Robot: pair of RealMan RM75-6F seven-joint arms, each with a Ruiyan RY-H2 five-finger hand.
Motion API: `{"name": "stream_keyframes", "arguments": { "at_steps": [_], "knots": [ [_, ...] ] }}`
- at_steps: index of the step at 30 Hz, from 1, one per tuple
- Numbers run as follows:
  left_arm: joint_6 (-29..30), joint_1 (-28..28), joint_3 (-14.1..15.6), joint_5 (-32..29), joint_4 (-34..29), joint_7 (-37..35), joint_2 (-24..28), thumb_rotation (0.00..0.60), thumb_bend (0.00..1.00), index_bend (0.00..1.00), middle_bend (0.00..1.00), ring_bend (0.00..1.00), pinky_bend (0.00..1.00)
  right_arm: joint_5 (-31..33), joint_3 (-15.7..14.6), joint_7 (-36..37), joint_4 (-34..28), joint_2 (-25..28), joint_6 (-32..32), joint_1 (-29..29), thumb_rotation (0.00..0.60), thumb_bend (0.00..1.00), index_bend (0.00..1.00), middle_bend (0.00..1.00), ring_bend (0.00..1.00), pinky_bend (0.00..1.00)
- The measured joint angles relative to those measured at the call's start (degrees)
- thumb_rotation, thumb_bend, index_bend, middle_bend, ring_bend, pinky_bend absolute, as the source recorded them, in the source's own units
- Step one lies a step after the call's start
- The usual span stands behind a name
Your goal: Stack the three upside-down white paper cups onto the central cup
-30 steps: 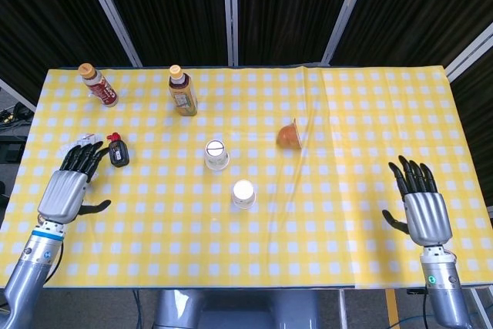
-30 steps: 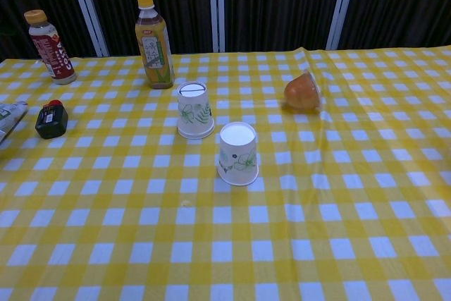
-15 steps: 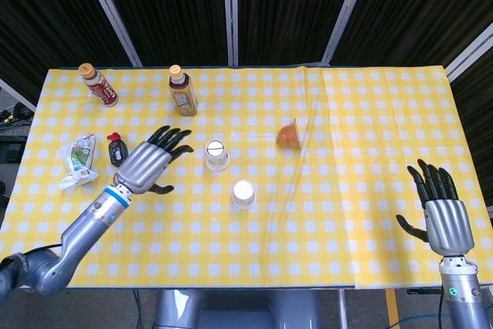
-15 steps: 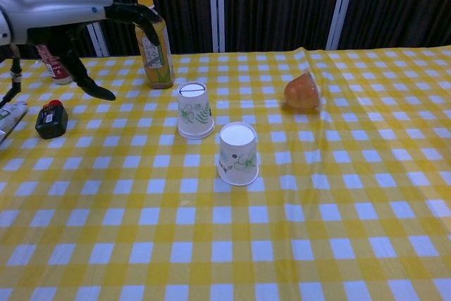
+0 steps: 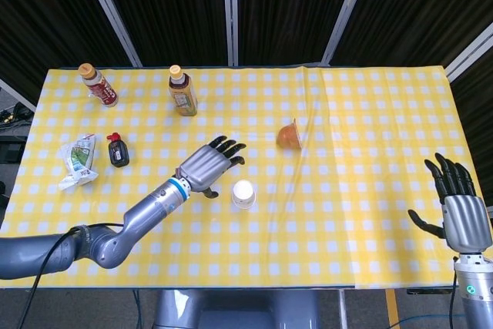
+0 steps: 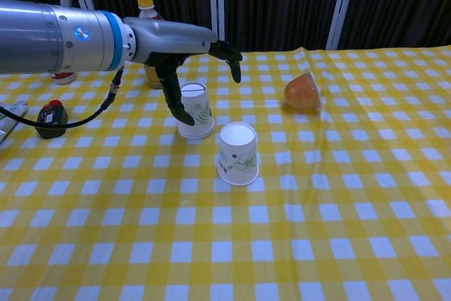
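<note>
The bench (image 6: pixel 366 244) wears a yellow-and-white checked cloth, soft and slightly creased, with a ridge running up the right of centre.

Two upside-down white paper cups show, not three. The nearer cup (image 6: pixel 238 153), just below centre in the chest view, is a tapered paper cone with a faint leaf print and a flat round base facing up; it stands free. The farther cup (image 6: pixel 195 109), up and left of it, has the same print and a dark line across its base.

Two hands show. The right hand (image 5: pixel 464 212), dark-fingered with a grey metal back, sits at the lower right edge of the head view, fingers spread and holding nothing. The left hand (image 6: pixel 187 51) hangs over the farther cup with fingers spread and curved downward; its thumb reaches down the cup's left side, but whether it touches cannot be told. In the head view this hand hides that cup.

Right of centre lies one rounded orange object (image 6: pixel 303 90), smooth and tipped on its side.

At the left edge sit one small black bottle with a red cap (image 6: pixel 51 118) and one crumpled packet (image 5: pixel 78 161).

Farthest back stand two plastic bottles: a yellow-capped tea bottle (image 5: pixel 182 91) and a red-labelled bottle (image 5: pixel 99 85) at upper left.
</note>
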Motion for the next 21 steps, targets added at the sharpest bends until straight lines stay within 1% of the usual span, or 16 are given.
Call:
{"name": "stream_keyframes", "arguments": {
  "at_steps": [4, 10, 12, 16, 21],
  "knots": [
    [0.16, -4.04, 1.56, -5.82, 1.22, 3.39, -1.98, 0.6, 0.18, 0.21, 0.0, 0.0, 0.0, 0.03, 0.72, 1.85, -0.13, 0.71, -0.25, -0.38, 0.6, 0.09, 0.08, 0.0, 0.0, 0.0],
    [0.19, -9.66, 4.3, -14.02, 2.55, 6.17, -3.68, 0.6, 0.19, 0.22, 0.0, 0.0, 0.0, 0.35, 1.97, 4.28, -0.21, 1.71, -0.26, -1.15, 0.6, 0.09, 0.08, 0.0, 0.0, 0.0],
    [0.42, -10.85, 5.12, -15.38, 3.03, 6.71, -4.18, 0.6, 0.19, 0.22, 0.0, 0.0, 0.0, 0.33, 2.09, 4.51, -0.22, 1.81, -0.38, -1.25, 0.6, 0.09, 0.08, 0.0, 0.0, 0.0],
    [0.65, -12.59, 6.08, -17.35, 4.25, 6.92, -5.31, 0.6, 0.25, 0.23, 0.0, 0.0, 0.0, 0.09, 2.42, 4.97, -0.36, 2.02, -0.59, -1.48, 0.6, 0.09, 0.08, 0.0, 0.0, 0.0],
    [0.52, -14.59, 7.4, -18.78, 6.63, 6.74, -7.55, 0.6, 0.25, 0.26, 0.0, 0.0, 0.0, 0.14, 2.98, 5.26, -0.33, 2.14, -0.68, -1.84, 0.6, 0.09, 0.08, 0.0, 0.0, 0.0]
  ]
}}
